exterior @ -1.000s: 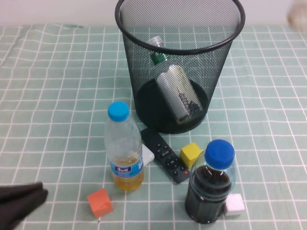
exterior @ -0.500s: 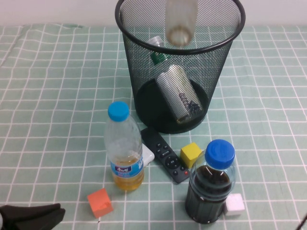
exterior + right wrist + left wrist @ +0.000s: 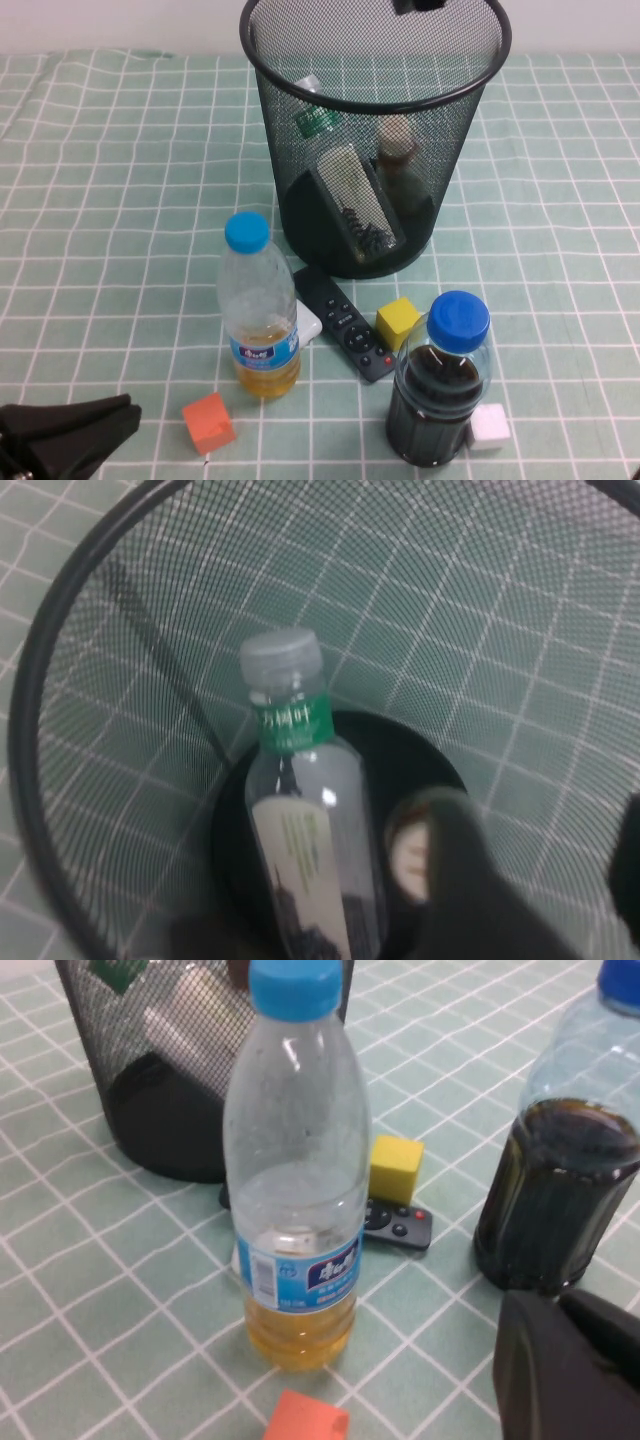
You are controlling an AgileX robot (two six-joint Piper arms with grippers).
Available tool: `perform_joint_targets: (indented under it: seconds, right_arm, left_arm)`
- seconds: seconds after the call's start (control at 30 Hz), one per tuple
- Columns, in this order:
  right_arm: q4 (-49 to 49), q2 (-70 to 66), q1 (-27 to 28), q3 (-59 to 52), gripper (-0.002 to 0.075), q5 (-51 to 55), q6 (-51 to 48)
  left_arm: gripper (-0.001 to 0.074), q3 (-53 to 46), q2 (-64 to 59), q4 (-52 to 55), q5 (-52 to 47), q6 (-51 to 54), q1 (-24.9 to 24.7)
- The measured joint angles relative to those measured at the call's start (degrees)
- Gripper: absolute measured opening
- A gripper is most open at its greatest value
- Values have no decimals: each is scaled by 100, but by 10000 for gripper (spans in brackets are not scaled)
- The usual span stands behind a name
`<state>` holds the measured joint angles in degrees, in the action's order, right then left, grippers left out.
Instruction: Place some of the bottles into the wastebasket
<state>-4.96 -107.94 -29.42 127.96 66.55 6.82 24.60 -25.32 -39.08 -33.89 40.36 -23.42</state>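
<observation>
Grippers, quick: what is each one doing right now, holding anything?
Left gripper: shut, empty, well above the table's front-left corner.
Right gripper: open, holding nothing, above the wastebasket.

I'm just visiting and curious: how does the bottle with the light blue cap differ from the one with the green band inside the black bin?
The light-blue-capped bottle stands upright on the table; the green-banded bottle leans inside the wastebasket. The first holds some yellow liquid; no liquid shows in the second. Caps differ: light blue versus white. Both are clear plastic. The right gripper is above the basket, the left gripper at the table's near edge.
</observation>
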Motion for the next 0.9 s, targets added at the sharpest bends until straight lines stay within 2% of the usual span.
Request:
perform_joint_targets:
  seconds: [0.07, 0.1, 0.13, 0.23, 0.4, 0.53, 0.73, 0.9]
  right_arm:
    - [-9, 212, 0, 10, 235, 294, 0]
    - [-176, 319, 0, 205, -12, 696, -61]
    - [-45, 418, 0, 10, 106, 487, 0]
    - [-163, 737, -27, -80, 31, 546, 92]
    - [-685, 1626, -436, -886, 3, 567, 415]
    - [-1082, 2783, -905, -2261, 0, 567, 740]
    - [-1357, 4598, -1455, -4548, 0, 350, 1444]
    - [-1369, 5968, -1685, -6168, -1, -322, 1916]
  left_arm:
    - [-4, 0, 0, -119, 0, 63, 0]
    - [-4, 0, 29, -158, 0, 129, 0]
    - [-4, 0, 99, -172, 0, 192, 0]
    - [-4, 0, 500, -219, 0, 236, 0]
    - [-4, 0, 1656, -136, -21, 122, 0]
    - [-4, 0, 2527, 83, 16, -369, -2]
    - [-4, -232, 2631, 326, 236, -1004, -2]
    - [-4, -1108, 2631, 295, 1524, -1028, -2]
